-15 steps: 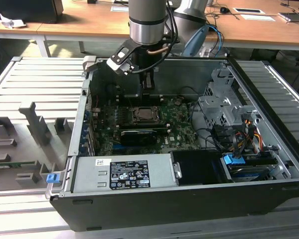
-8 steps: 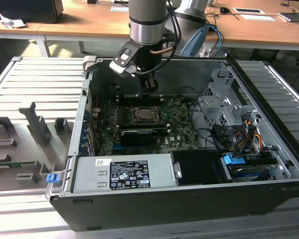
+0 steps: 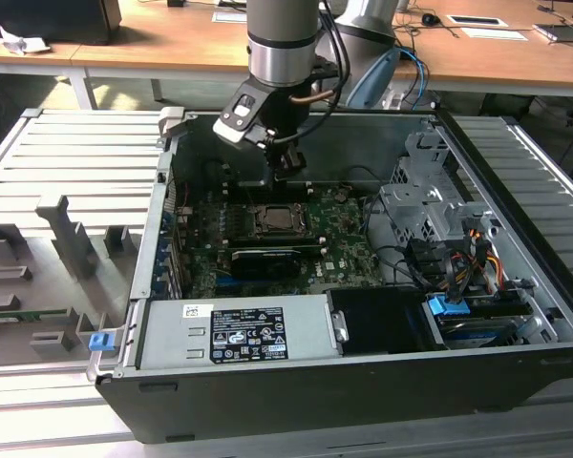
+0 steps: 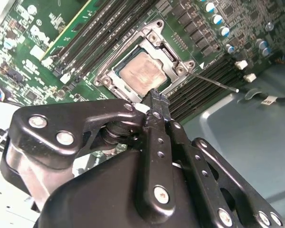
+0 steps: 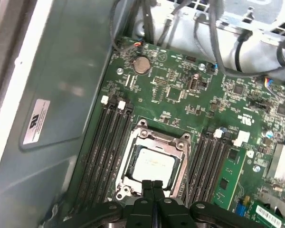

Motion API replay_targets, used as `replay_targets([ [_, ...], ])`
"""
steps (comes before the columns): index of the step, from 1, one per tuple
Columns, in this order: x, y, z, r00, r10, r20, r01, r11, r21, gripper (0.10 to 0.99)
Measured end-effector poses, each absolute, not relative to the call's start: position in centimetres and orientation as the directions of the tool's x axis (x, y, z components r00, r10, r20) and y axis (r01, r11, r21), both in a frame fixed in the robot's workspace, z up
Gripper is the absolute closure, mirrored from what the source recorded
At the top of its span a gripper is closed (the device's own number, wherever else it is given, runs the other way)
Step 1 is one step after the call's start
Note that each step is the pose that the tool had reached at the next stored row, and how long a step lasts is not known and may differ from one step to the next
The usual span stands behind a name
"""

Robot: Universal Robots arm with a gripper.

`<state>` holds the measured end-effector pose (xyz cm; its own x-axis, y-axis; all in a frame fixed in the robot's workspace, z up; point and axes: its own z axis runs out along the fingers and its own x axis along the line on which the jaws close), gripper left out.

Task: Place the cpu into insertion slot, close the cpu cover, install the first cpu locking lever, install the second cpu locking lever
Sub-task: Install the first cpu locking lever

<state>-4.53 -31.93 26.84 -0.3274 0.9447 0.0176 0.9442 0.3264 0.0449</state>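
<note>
Jaws pressed together; gripper (image 5: pixel 153 186) near cpu (image 5: pixel 152 166); second wrist view shows lever (image 4: pixel 213 80)

Grey slatted counter (image 3: pixel 76 153), open computer case (image 3: pixel 363 391) on it.
Case sat mid-counter, open side up. Grey moulded fixtures (image 3: pixel 72 234) stood on the slats toward the exterior view's left, with a small blue block (image 3: pixel 100 341) just beside the case corner.

robotics lab, computer-assembly bench

silver-grey jointed robot arm (image 3: pixel 282 43) with black metal gripper (image 3: pixel 286 175) above an open black metal desktop computer case (image 3: pixel 363 382); ribbed silver aluminium workbench (image 3: pixel 76 153) carrying grey block-shaped fixtures (image 3: pixel 72 234); light wooden desks (image 3: pixel 172 43) with white papers (image 3: pixel 495 33) behind.
</note>
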Motion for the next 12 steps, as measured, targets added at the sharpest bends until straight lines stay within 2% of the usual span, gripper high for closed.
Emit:
replay_targets([
  [12,-4.53,-31.93,26.84,-0.452,0.892,0.018,0.892,0.451,0.045,0.98],
])
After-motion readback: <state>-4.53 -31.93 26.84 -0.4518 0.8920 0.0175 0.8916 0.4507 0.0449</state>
